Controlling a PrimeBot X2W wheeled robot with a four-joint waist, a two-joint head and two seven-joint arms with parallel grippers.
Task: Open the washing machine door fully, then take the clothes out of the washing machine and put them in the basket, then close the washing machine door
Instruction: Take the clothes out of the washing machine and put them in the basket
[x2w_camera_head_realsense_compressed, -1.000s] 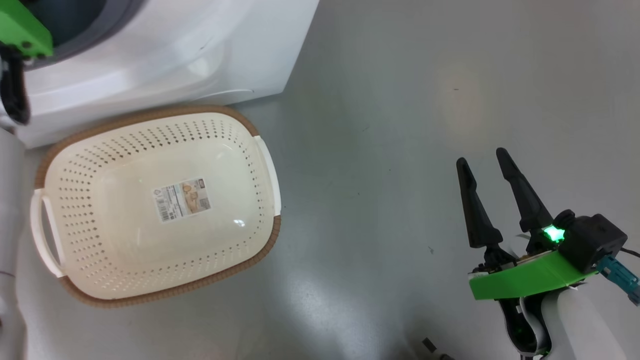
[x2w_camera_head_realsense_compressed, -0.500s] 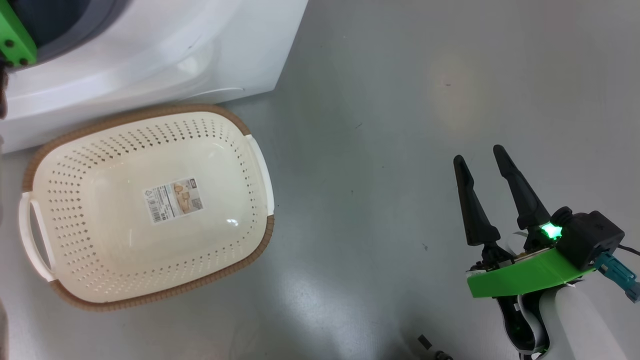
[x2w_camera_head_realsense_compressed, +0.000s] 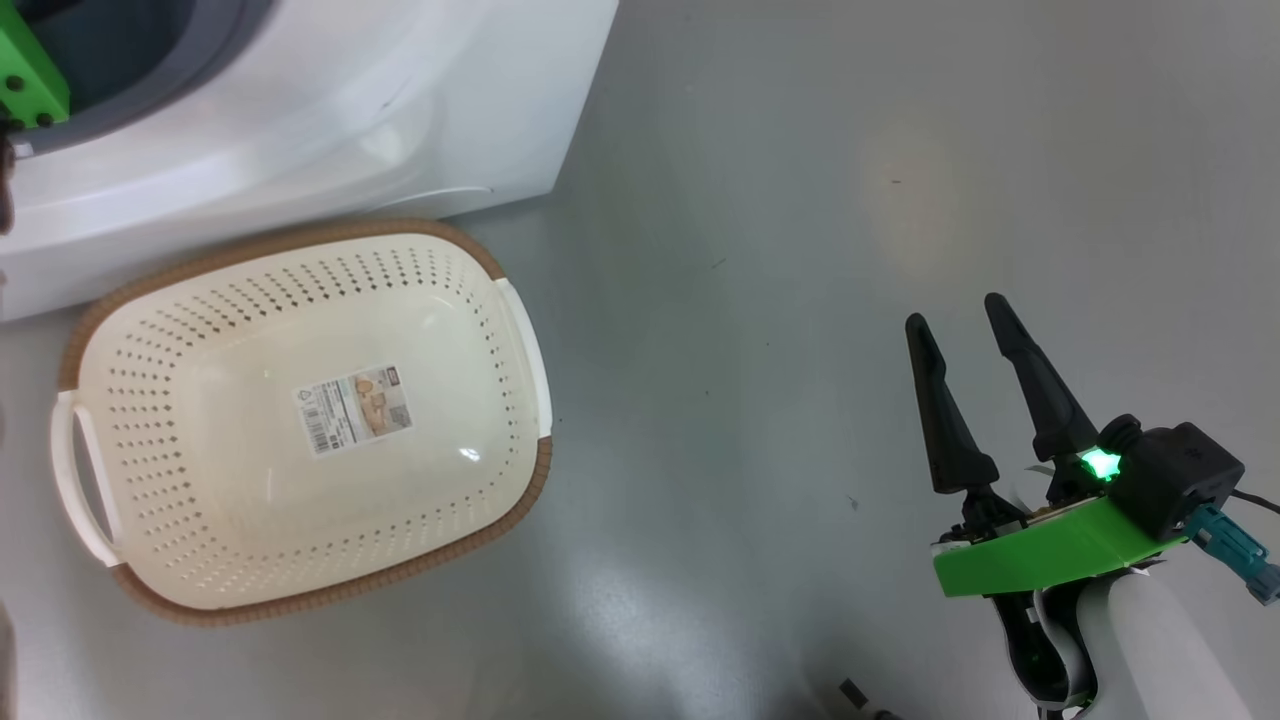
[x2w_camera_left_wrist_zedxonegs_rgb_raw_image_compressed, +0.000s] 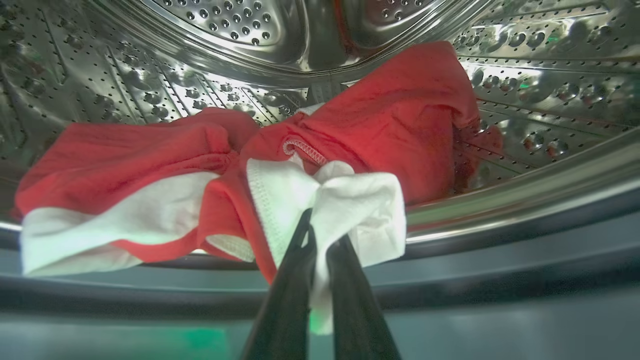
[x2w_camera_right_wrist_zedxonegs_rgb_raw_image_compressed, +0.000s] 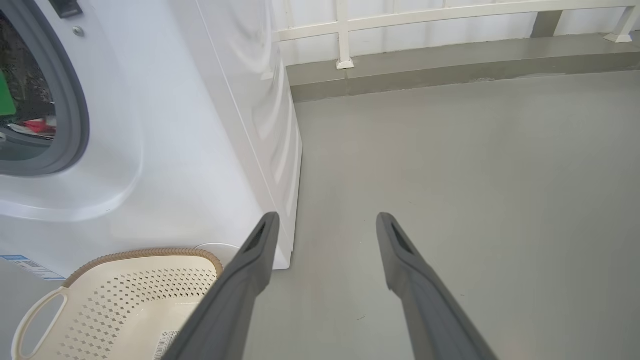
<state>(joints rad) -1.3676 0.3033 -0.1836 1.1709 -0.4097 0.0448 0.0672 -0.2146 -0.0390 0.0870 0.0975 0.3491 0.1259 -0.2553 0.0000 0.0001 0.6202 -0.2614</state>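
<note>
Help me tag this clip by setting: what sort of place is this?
Probably a laundry area, perhaps a test room: a white boxy front-loading washing machine stands on a smooth grey floor, a cream perforated plastic basket next to it, red-and-white clothes in its steel drum.

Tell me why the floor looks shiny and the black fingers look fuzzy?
Head view: light makes pale glare patches on the floor and a bright dot in the basket. Left wrist view: the left gripper sits too near the lens, so it blurs; the clothes look sharp, the drum sparkles.
</note>
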